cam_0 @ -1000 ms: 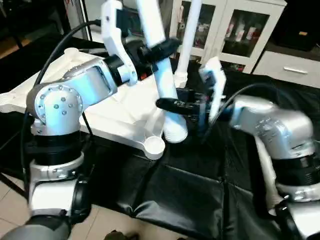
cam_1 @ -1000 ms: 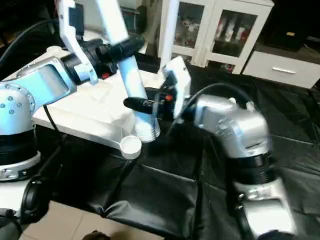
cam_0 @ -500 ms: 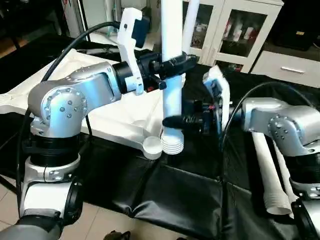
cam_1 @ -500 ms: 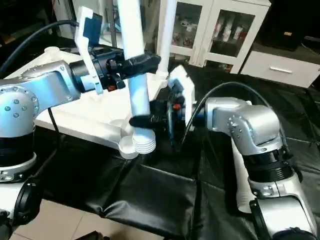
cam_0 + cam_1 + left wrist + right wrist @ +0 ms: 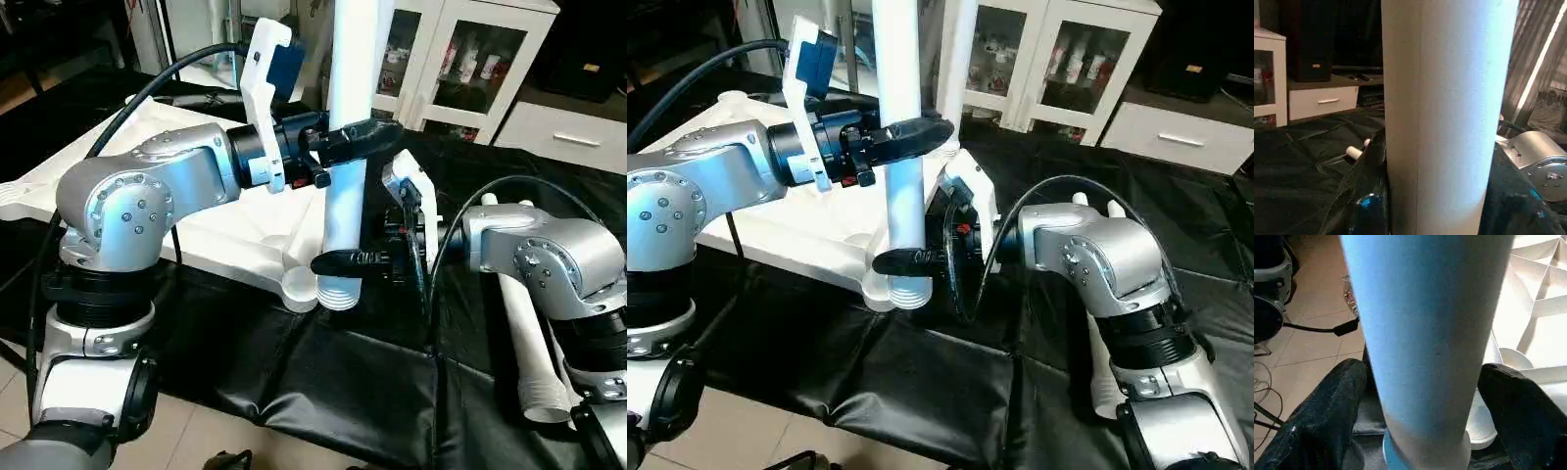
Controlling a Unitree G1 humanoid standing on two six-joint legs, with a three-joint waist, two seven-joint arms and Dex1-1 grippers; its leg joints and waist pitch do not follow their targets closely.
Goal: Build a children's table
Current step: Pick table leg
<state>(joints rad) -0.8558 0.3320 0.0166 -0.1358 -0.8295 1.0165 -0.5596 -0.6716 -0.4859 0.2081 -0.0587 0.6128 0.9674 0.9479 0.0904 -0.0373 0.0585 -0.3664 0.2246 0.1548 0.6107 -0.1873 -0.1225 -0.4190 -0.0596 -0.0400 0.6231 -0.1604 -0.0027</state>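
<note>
Near the middle of the head view a white tube leg [image 5: 347, 186] stands almost upright, its ribbed lower end [image 5: 339, 294] just beside the round corner socket [image 5: 298, 287] of the white tabletop [image 5: 225, 220], which lies underside up on the black-covered desk [image 5: 362, 382] toward the left of the frame. The left hand [image 5: 361, 140] is clenched around the leg partway up, one black finger [image 5: 916, 134] crossing its front. The right hand [image 5: 345, 261] grasps the same leg lower down, just above the ribbed end; in its wrist view dark fingers [image 5: 1327, 421] sit on either side of the tube. A second leg [image 5: 364, 34] stands upright behind, at the tabletop's far edge. Two more legs [image 5: 524, 343] lie on the desk at the right of the frame, partly hidden by the right arm.
</note>
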